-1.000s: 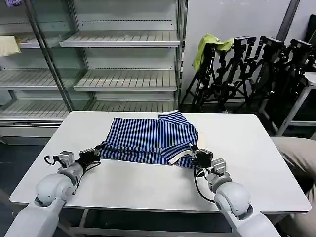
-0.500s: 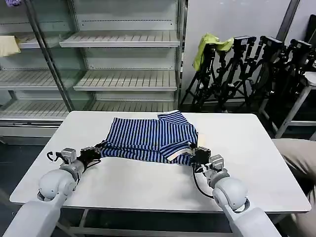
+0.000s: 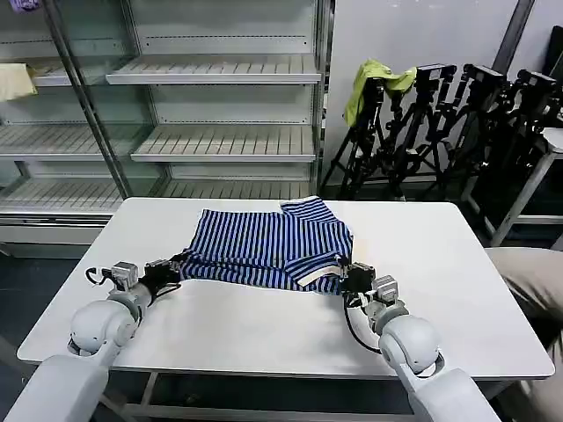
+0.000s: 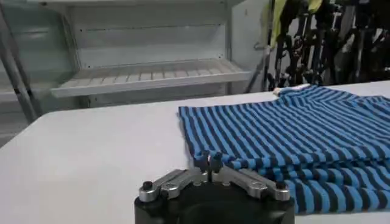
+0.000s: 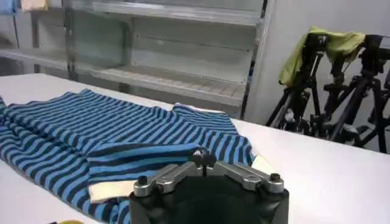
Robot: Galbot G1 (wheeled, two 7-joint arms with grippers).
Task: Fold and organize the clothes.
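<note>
The blue and navy striped shirt point(image 3: 264, 242) lies partly folded across the far half of the white table point(image 3: 264, 330), its cream trim showing at the near right corner. My left gripper point(image 3: 175, 265) is at the shirt's near left corner, shut on the striped hem point(image 4: 209, 159). At the near right corner my right gripper point(image 3: 347, 275) is shut on the fabric beside the cream trim point(image 5: 202, 157). From both wrist views the shirt point(image 4: 292, 131) point(image 5: 91, 134) spreads out beyond the closed fingertips.
Metal shelving point(image 3: 220, 141) stands behind the table. Black tripods point(image 3: 457, 132) crowd the back right, one draped with a yellow-green cloth point(image 3: 374, 79). A pale cloth point(image 3: 13, 81) lies on a left shelf. A beige shape point(image 3: 537, 281) sits past the table's right edge.
Both grippers have moved slightly forward, away from the table's near edge. The shirt's near hem and cream-trimmed corner have shifted back with them.
</note>
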